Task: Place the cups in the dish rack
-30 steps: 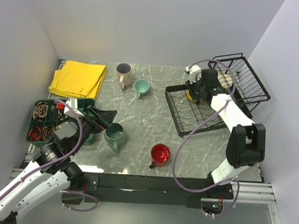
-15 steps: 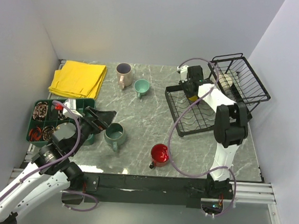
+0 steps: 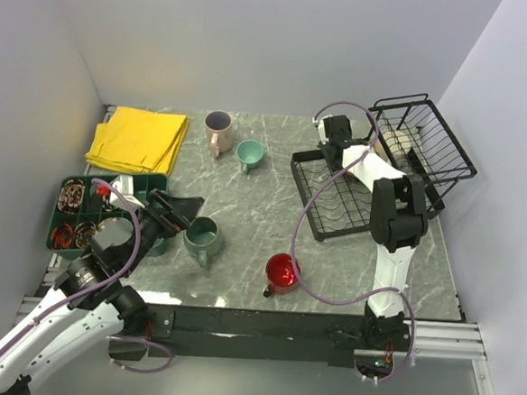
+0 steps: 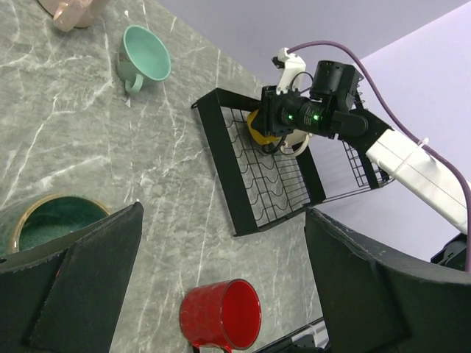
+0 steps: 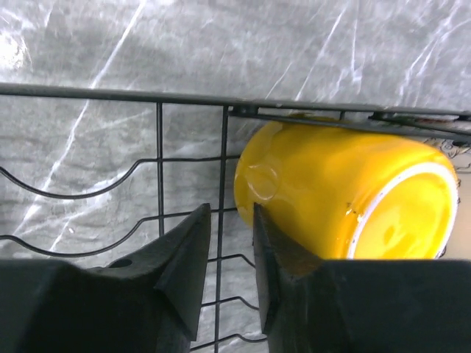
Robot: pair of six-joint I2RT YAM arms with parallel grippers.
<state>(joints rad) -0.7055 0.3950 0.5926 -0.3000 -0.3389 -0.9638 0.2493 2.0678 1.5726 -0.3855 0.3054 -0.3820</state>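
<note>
1. Yellow mug (image 5: pixel 331 198): lies on its side inside the dish rack (image 4: pixel 218 173), at the far edge of the flat tray.
2. Right gripper (image 5: pixel 232 213): fingers set close together with a slim gap. One tip seems to touch the mug, but a grip cannot be confirmed.
3. Left gripper (image 3: pixel 189 208): spread wide, empty, beside the grey-green mug (image 3: pixel 203 238) on the table (image 3: pixel 263 206).

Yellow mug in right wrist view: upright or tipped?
Tipped. The yellow mug lies on its side on the dish rack wires, its rim facing sideways.
</note>
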